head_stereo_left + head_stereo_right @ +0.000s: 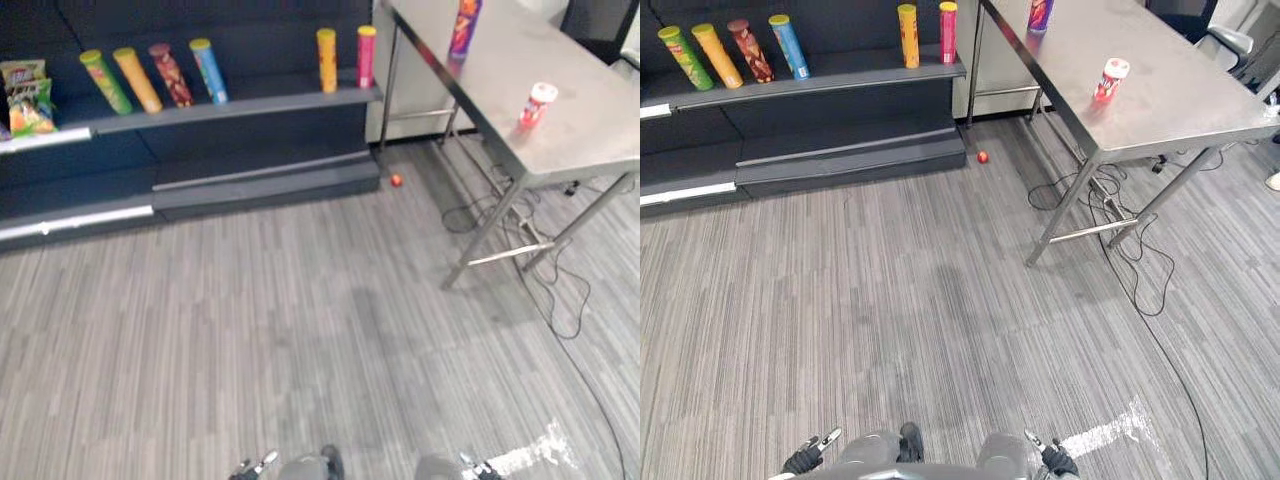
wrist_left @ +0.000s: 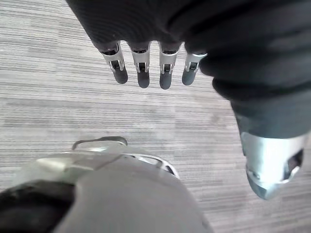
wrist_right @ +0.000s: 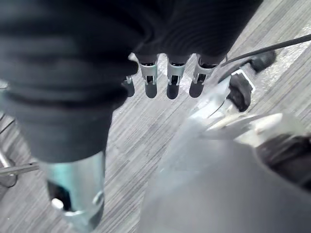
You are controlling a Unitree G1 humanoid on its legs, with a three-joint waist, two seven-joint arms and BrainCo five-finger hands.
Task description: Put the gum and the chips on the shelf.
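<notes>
Gum bottle (image 1: 536,105), red with a white cap, stands on the steel table (image 1: 580,140) close to the long edge that faces the open floor, not far from the near corner. Its label is too small to read. Further along that same edge, towards the far end, stands the purple chips can (image 1: 465,27), its print likewise unreadable. Across the floor, the dark shelf (image 1: 270,97) carries six cans (image 1: 209,70) on its upper ledge: four in a group, then a bare stretch of ledge, then two by the right-hand end. Snack bags (image 1: 25,97) sit on a ledge at the far left; their lettering cannot be made out. A small red ball (image 1: 396,180) lies on the carpet (image 1: 300,330) just off the shelf's lower right corner. Between shelf and table the carpet lies wide and open.

In the right eye view the left hand (image 1: 803,460) and right hand (image 1: 1058,461) hang low at the bottom edge, well apart from both table and shelf. A white mark (image 1: 1105,432) streaks the carpet beside the right hand.

The left wrist view shows the left hand's fingers (image 2: 142,73) straight and loose, thumb apart, holding nothing, with carpet beyond them.

The right wrist view shows the right hand's fingers (image 3: 172,80) equally slack and empty.
</notes>
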